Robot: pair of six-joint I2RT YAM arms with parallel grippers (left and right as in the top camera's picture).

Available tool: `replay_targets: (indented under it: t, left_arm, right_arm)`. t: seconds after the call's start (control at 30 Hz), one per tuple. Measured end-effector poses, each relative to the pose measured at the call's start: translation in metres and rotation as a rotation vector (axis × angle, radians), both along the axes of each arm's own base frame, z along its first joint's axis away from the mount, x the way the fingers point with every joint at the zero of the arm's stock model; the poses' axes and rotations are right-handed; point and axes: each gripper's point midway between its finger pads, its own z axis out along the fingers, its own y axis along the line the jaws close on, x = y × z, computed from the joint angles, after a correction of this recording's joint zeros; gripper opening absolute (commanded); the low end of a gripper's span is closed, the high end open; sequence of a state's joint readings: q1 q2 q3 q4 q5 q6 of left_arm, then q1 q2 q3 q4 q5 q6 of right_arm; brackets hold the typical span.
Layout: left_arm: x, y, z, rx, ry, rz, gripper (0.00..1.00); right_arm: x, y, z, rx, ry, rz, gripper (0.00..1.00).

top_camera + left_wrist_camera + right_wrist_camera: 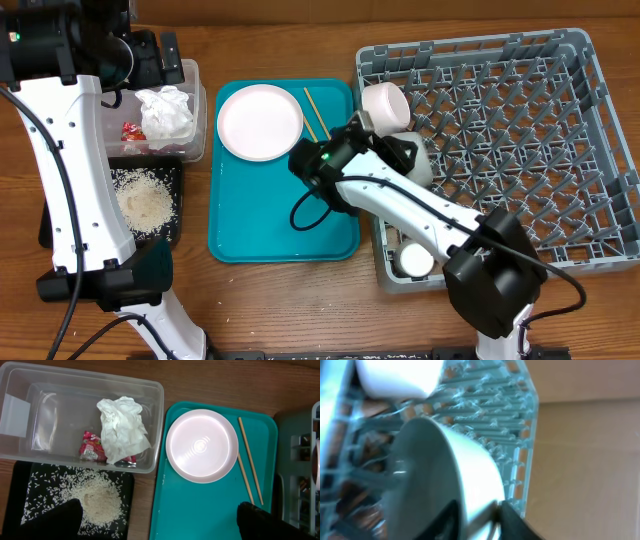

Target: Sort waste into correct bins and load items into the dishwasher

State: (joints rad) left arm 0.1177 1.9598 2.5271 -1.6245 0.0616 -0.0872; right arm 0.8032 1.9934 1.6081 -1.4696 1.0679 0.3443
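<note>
The right gripper [479, 516] is letting go of the rim of the pale grey-green bowl [445, 467], tipped on edge at the dish rack's [598, 75] left edge (left gripper [162, 522] gapes wide, empty), free pegs [500, 110] lying rightward.

surface: worktop [290, 305] of brown wood, grain running left to right | extent: shows along top, left and bottom of the overhead frame | light: even and soft, shadows faint | right-wrist view: same wood, blurred tan, right of frame
</note>
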Motion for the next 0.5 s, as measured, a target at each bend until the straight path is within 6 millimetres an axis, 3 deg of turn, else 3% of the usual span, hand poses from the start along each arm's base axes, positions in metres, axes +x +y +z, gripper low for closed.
replay_targets:
  t: [0.1, 0.2, 0.43, 0.5]
  left_arm:
    - [0.000, 0.000, 0.000, 0.000, 0.000, 0.000, 1.00]
    - [0.000, 0.000, 0.000, 0.000, 0.000, 0.000, 1.00]
    - [0.000, 0.000, 0.000, 0.000, 0.000, 0.000, 1.00]
    - [0.000, 0.000, 0.000, 0.000, 0.000, 0.000, 1.00]
  right_arm:
    - [-0.006, 0.003, -0.010, 0.031, 0.043, -0.008, 0.58]
    - [-0.010, 0.008, -0.014, 0.043, 0.060, -0.002, 0.79]
    - [-0.008, 0.024, -0.005, 0.057, 0.035, 0.033, 0.84]
    - [0.002, 0.035, 0.010, 0.113, -0.017, 0.039, 0.95]
